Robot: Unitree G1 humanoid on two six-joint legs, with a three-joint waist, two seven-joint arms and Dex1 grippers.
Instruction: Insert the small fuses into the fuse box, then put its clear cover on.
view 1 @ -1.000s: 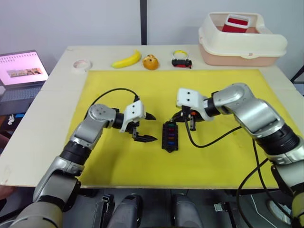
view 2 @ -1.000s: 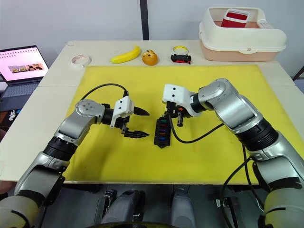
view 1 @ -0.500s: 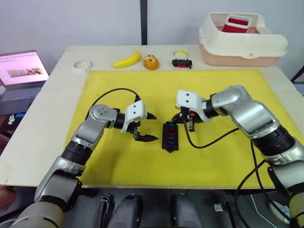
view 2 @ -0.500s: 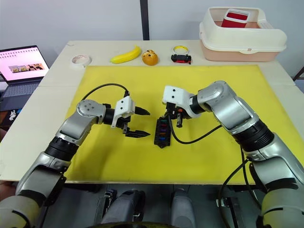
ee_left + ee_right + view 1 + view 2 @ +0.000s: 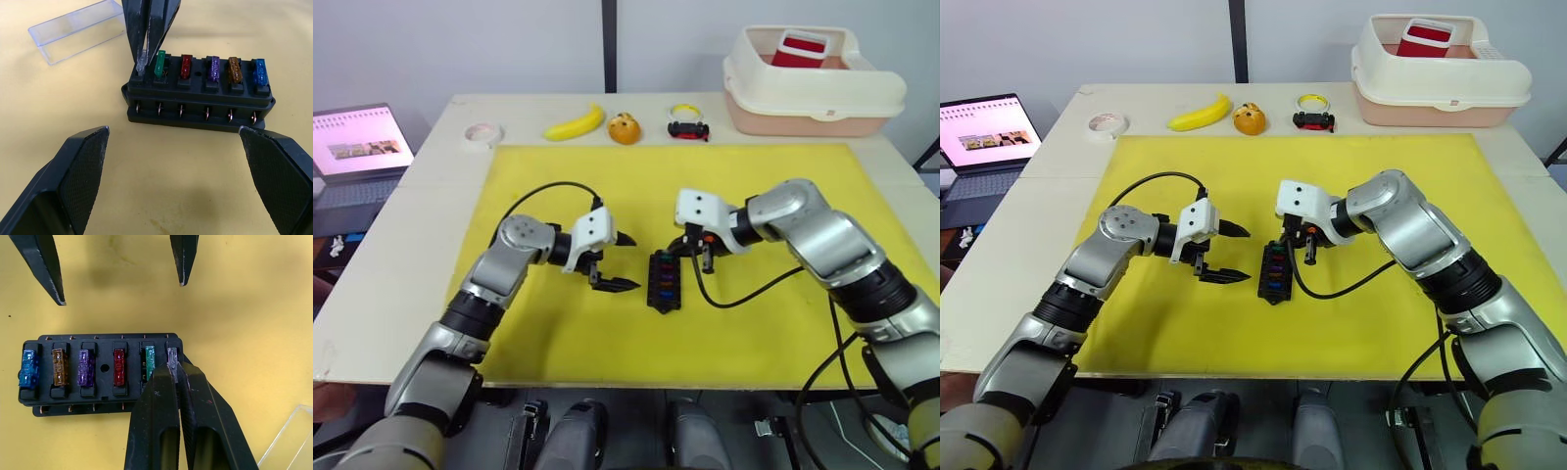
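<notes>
On the yellow mat (image 5: 764, 176) covering the surface, the ribbed black plastic fuse box (image 5: 100, 367) holds translucent small fuses (image 5: 119, 367) in a row. The right hand (image 5: 172, 363) pinches a grey fuse (image 5: 171, 356) at the end slot. The left hand (image 5: 612, 261) gapes wide nearby. The clear cover (image 5: 78, 30), a glossy rectangular shell, lies just beside the box.

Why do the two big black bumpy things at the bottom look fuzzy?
In the left wrist view those are the left gripper's open fingers, close to the lens and soft. The small black rectangular fuse box beyond is sharp, and the thin clear plastic cover shows by its bright edges.
</notes>
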